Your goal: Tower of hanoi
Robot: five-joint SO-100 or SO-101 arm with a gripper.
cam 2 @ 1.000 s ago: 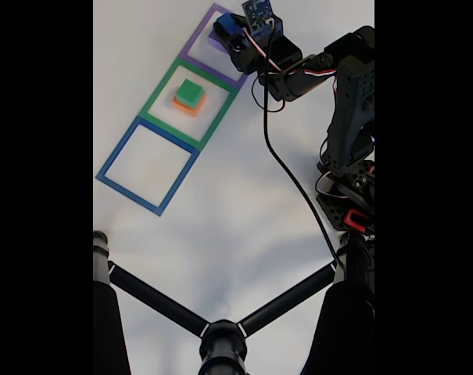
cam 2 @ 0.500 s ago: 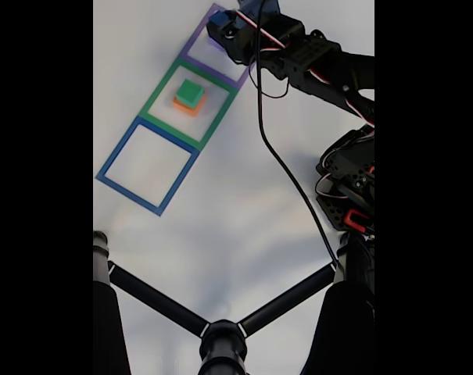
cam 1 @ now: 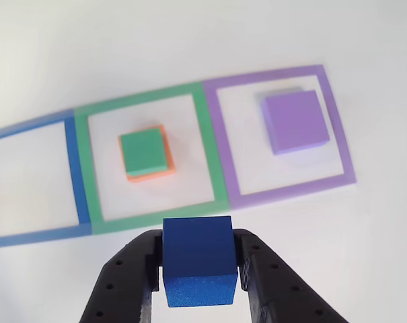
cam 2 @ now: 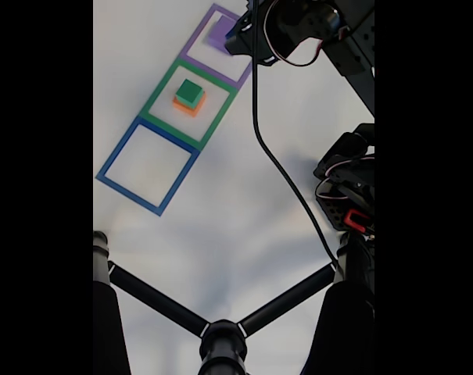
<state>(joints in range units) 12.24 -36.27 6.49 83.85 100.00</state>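
Four foam blocks make up the set on my white table [cam 1: 364, 256], and I count one of each colour. One blue cube [cam 1: 198, 269], the smallest, sits pinched between the two black fingers of my pincer [cam 1: 198, 286] at the bottom edge of the other view, held above the table just in front of the frames. One green block [cam 1: 144, 152] lies stacked on one orange block [cam 1: 149, 173], the orange edge peeking out at the left and lower sides. One flat purple block [cam 1: 295, 122] lies alone, toward the upper right of its square.

Three flat square frames run in a row, touching side to side: one blue frame [cam 1: 75, 175] at the left of the other view with bare table inside, one green frame [cam 1: 213, 148] in the middle around the green-on-orange stack, and one purple frame [cam 1: 338, 128] at the right around the purple block.

From the fixed view, the same row runs diagonally, the blue frame [cam 2: 115, 160] lowest, the green block [cam 2: 190, 91] midway, and my arm [cam 2: 299, 23] reaches over the purple frame [cam 2: 191, 47] at the top. One black cable [cam 2: 279, 168] trails down from it across the table.
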